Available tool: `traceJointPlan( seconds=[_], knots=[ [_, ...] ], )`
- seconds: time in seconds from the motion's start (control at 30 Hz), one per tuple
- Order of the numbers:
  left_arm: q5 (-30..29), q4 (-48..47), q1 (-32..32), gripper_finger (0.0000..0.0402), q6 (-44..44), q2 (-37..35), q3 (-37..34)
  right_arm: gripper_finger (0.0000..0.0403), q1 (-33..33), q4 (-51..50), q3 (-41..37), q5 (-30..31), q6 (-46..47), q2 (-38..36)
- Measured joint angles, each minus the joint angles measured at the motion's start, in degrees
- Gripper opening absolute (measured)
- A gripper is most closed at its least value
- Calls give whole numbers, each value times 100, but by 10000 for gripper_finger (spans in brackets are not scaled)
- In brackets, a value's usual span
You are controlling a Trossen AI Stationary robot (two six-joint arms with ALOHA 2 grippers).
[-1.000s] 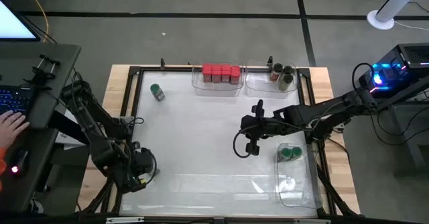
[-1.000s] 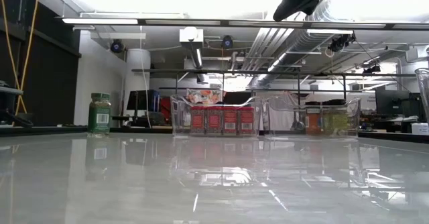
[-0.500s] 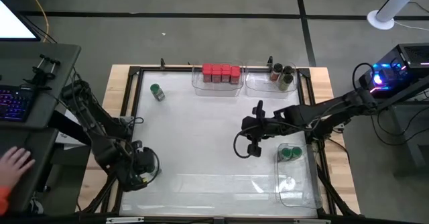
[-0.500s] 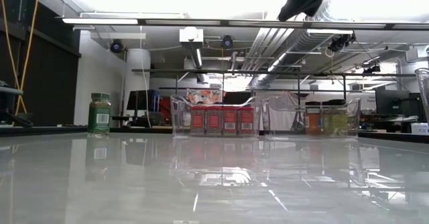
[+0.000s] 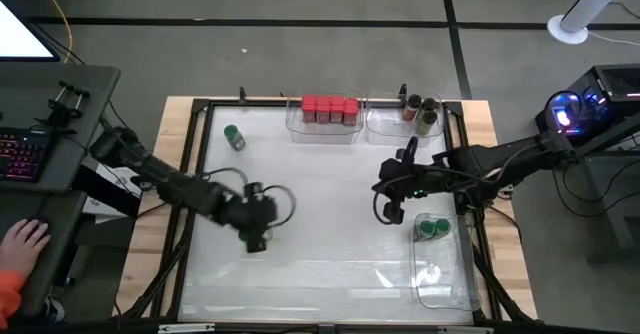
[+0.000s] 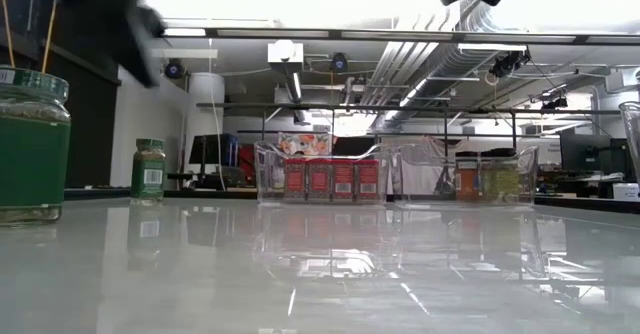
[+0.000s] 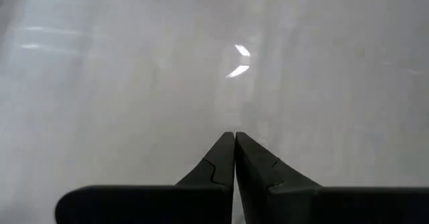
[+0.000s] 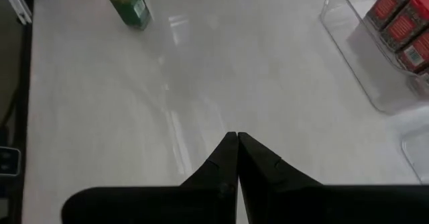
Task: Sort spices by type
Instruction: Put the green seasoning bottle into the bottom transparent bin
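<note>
A green-capped spice jar (image 5: 233,137) stands on its base alone near the far left corner, and also shows in the low view (image 6: 149,169) and the right wrist view (image 8: 127,3). Red-capped jars (image 5: 329,108) sit in a clear bin at the far edge. Three dark-capped jars (image 5: 421,112) stand in the bin beside it. Green-capped jars (image 5: 432,229) stand in the right-hand bin. Another green jar (image 6: 30,144) looms at the low view's left; the high view does not show it. My left gripper (image 5: 254,236) is shut over bare table (image 7: 234,135). My right gripper (image 5: 392,214) is shut (image 8: 237,135) and holds nothing.
A clear bin (image 5: 445,274) runs along the right edge, its near part bare. A dark frame (image 5: 190,174) borders the white table top. A person's hand (image 5: 22,239) rests at a desk left of the table. Open table lies between the two grippers.
My left arm has swung quickly from the near left corner toward the table's middle. My right gripper has drawn back a little toward the right edge. A green jar now shows at the low view's left, under the blurred left arm, where none showed before.
</note>
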Motion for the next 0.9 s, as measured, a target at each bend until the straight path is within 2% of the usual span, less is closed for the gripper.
traceJointPlan(
  seconds=[0.1, 0.2, 0.33, 0.47, 0.57, 0.73, 0.9],
  knots=[
    [823, 361, 457, 0, 519, 161, 89, 0, 0, -23, 0, 0, 110, -116],
    [950, 254, 662, 0, 671, 60, 505, 0, 0, -43, 2, 26, 223, -196],
    [1034, -199, 620, 0, 1154, -270, 919, 0, 0, -111, 2, 78, 206, -209],
    [1421, -1401, 331, 0, 835, -532, 926, 0, 0, -210, 2, 255, 183, -209],
    [1453, -2276, -114, 0, 551, -542, 914, 0, 0, -295, 2, 270, 89, -209],
    [1427, -2101, -829, 0, 371, -528, 916, 0, -1, -380, 2, 279, 71, -209],
    [936, -2049, -882, 0, 242, -258, 918, 0, 0, -386, 2, 426, -66, -209]
  ],
)
